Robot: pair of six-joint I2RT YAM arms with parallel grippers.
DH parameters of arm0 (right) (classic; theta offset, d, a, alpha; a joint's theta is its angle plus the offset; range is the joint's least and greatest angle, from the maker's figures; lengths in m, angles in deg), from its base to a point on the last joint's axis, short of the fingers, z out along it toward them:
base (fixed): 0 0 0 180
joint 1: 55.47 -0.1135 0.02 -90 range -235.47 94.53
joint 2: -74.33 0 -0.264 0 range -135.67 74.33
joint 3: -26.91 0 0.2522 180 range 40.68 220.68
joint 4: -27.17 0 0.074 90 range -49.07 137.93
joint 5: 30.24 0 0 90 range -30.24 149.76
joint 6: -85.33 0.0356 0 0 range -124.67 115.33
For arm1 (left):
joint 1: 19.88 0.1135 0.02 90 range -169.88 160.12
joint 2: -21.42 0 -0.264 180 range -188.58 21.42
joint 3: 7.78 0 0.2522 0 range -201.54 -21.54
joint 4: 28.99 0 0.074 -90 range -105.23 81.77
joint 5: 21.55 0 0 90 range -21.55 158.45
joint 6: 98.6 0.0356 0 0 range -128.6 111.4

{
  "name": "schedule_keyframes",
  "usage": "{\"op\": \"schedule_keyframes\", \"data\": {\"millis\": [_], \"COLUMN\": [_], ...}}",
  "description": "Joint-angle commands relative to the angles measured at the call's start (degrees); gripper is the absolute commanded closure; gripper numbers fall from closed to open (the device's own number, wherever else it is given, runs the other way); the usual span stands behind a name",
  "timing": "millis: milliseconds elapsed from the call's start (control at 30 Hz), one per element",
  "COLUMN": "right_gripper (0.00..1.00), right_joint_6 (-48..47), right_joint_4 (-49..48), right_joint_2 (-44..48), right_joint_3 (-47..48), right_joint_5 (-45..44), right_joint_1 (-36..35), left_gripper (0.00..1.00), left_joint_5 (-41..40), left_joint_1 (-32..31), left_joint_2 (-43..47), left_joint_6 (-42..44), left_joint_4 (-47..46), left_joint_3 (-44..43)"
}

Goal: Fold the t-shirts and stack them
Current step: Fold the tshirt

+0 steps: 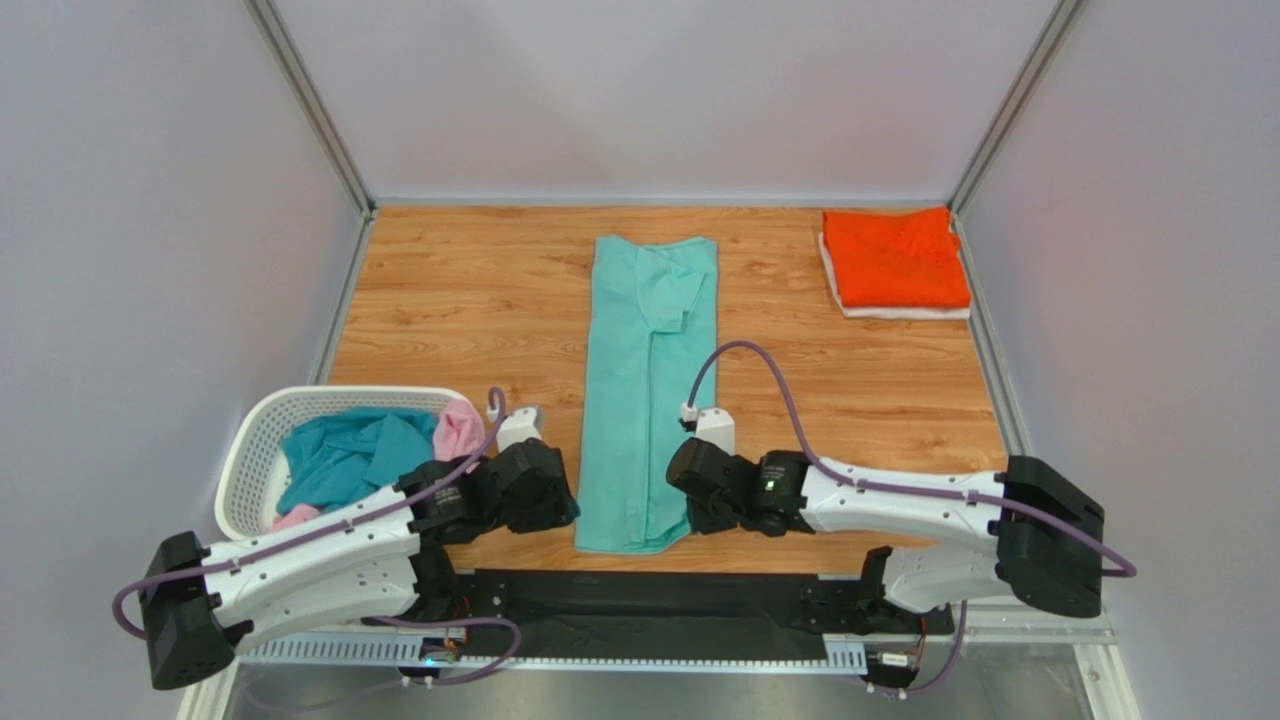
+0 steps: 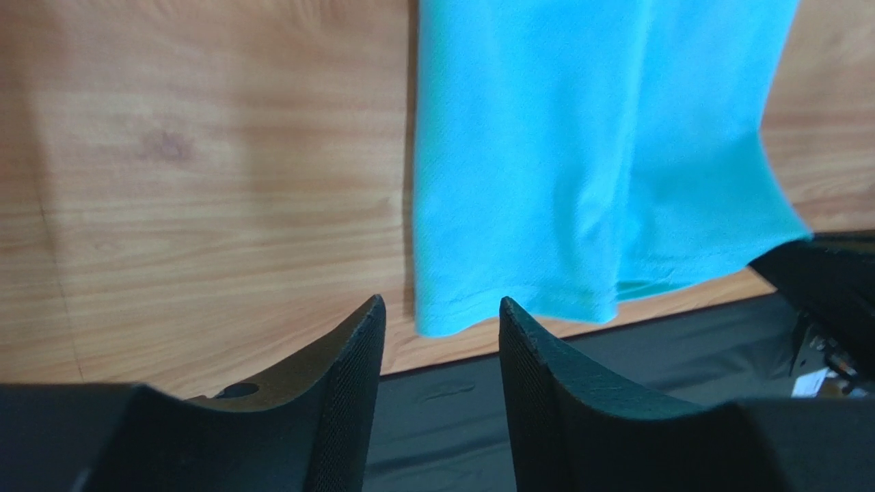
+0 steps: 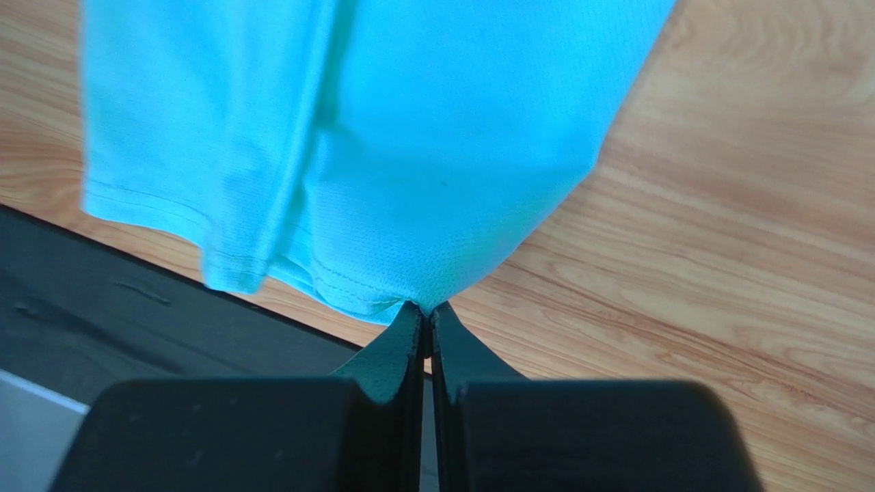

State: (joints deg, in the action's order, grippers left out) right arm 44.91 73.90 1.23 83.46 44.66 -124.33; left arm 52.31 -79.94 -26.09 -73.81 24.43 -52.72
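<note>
A mint-teal t-shirt (image 1: 646,383) lies folded into a long strip down the middle of the wooden table. My right gripper (image 3: 426,313) is shut on its near right hem corner (image 3: 411,277); it shows in the top view (image 1: 694,503) at the shirt's near right edge. My left gripper (image 2: 440,313) is open and empty, its fingertips just short of the shirt's near left corner (image 2: 452,308); in the top view (image 1: 564,503) it sits at the shirt's near left edge. An orange t-shirt (image 1: 896,255) lies folded on a white one (image 1: 902,311) at the far right.
A white plastic laundry basket (image 1: 256,450) at the near left holds a darker teal-blue shirt (image 1: 349,455) and a pink one (image 1: 457,432). A black strip (image 1: 661,593) runs along the table's near edge. Grey walls enclose the table.
</note>
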Motion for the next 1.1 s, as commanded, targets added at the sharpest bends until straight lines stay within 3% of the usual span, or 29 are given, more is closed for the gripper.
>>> {"op": "schedule_keyframes", "data": {"millis": [0,133,267,400,467,500,567,1067], "right_gripper": [1.0,1.0,1.0,1.0,1.0,1.0,1.0,1.0], "right_joint_6": [2.36,4.03,4.56,4.73,4.73,4.73,4.91,2.89], "right_joint_4": [-1.68,-2.03,-2.74,-2.83,-2.91,-2.83,-2.65,0.07], "right_joint_2": [-0.9,0.15,0.85,1.29,1.29,1.38,1.64,6.83], "right_joint_3": [-3.05,-4.55,-5.25,-5.34,-5.43,-5.43,-5.69,-4.64], "right_joint_5": [2.44,2.7,3.4,3.66,3.75,3.75,3.75,1.47], "right_joint_1": [-0.05,-0.05,-0.05,-0.13,-0.13,-0.13,-0.13,-0.13], "left_gripper": [0.47,0.35,0.33,0.45,0.68,0.85,1.0,1.0], "left_joint_5": [7.69,14.28,15.7,15.79,17.28,17.37,17.55,11.22], "left_joint_1": [0.11,0.11,0.11,0.11,0.11,0.11,0.11,0.11], "left_joint_2": [2.24,2.07,-1.62,-6.27,-7.95,-8.21,-8.13,2.33], "left_joint_6": [0.0,-0.62,0.52,0.87,0.26,0.0,-0.27,-1.24], "left_joint_4": [-0.88,-11.95,-15.74,-17.69,-18.04,-18.73,-18.13,-12.5], "left_joint_3": [4.71,11.39,12.02,11.84,12.19,12.54,12.46,8.86]}}
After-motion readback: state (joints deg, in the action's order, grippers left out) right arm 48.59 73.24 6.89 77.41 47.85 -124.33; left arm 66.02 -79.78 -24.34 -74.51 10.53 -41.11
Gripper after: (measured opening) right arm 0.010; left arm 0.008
